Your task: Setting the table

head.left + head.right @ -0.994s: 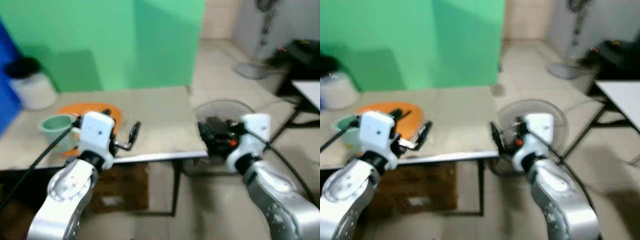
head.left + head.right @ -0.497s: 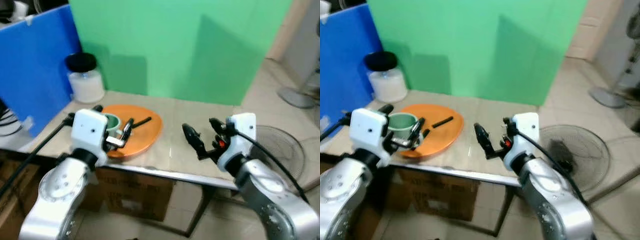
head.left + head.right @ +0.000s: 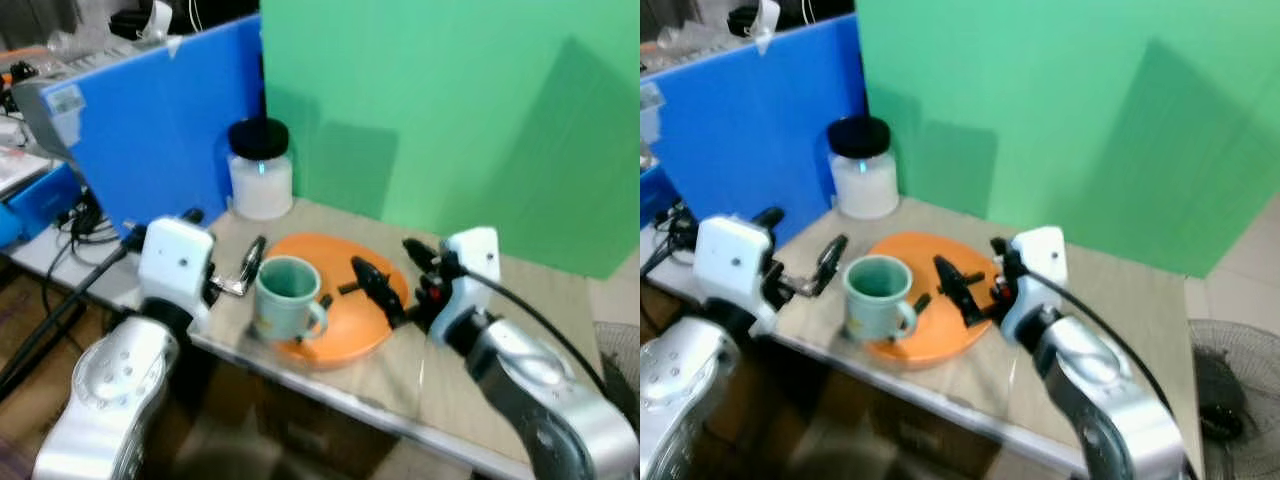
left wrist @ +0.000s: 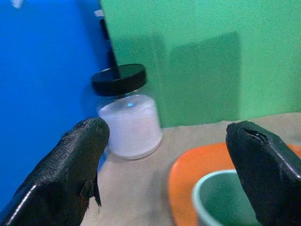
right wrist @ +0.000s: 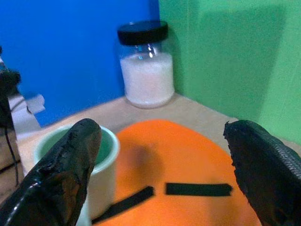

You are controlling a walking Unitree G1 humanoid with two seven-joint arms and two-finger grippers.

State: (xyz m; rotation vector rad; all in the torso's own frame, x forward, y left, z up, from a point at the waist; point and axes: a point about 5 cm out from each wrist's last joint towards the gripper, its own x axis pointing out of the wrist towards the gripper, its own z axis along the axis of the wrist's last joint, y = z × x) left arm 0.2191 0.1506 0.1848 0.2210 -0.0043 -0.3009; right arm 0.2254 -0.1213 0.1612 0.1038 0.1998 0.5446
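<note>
The left gripper (image 3: 250, 268), left of centre in the left eye view, has its two black fingers (image 4: 82, 148) spread wide with nothing between them; it hangs just beside the green mug (image 3: 287, 298), on the mug's left, apart from it as far as can be seen. The right gripper (image 3: 385, 285), right of centre, is equally wide apart and empty, its fingers (image 5: 70, 165) reaching over the right part of the orange plate (image 3: 350, 335) (whether they touch its surface cannot be made out).

The mug stands upright on the plate's left edge, handle turned toward the lower right of the frame. Two short black sticks (image 5: 197, 189) lie flat on the plate (what they are is too small to tell; possibly chopsticks or cutlery). The plate rests near the front edge of the beige table (image 3: 530, 320), in the middle of the frame.

Behind, toward the upper left, a glass jar (image 3: 261, 172) of white grains with a black lid stands against the blue panel (image 3: 150, 120), with the green backdrop (image 3: 450, 110) across the upper right.

By my reading, the task is barely begun: everything is gathered on one plate, neither gripper holds anything, and the mug and sticks remain to be lifted off and laid out in their places.
</note>
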